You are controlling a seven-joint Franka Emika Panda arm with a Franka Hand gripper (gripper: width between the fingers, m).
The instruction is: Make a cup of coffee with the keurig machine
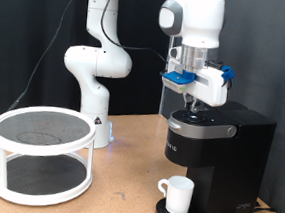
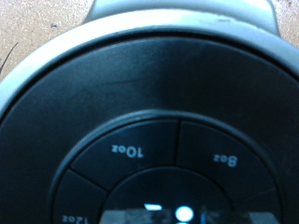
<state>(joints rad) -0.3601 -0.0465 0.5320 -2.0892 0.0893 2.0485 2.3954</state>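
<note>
The cup [image 1: 178, 195] sits under the keurig machine [image 1: 219, 153], hand [image 1: 194, 107] atop it.

A light brown wooden surface [image 1: 125, 190] fills the lower part of the exterior view, lit evenly and brightly from above. Behind it hangs a dark black backdrop [image 1: 28, 36] that covers the whole rear of the scene. On the exterior view's left stands a white round two-tier rack with dark mesh shelves [image 1: 41, 153]. In the wrist view, the same wood grain shows at the corners.
</note>
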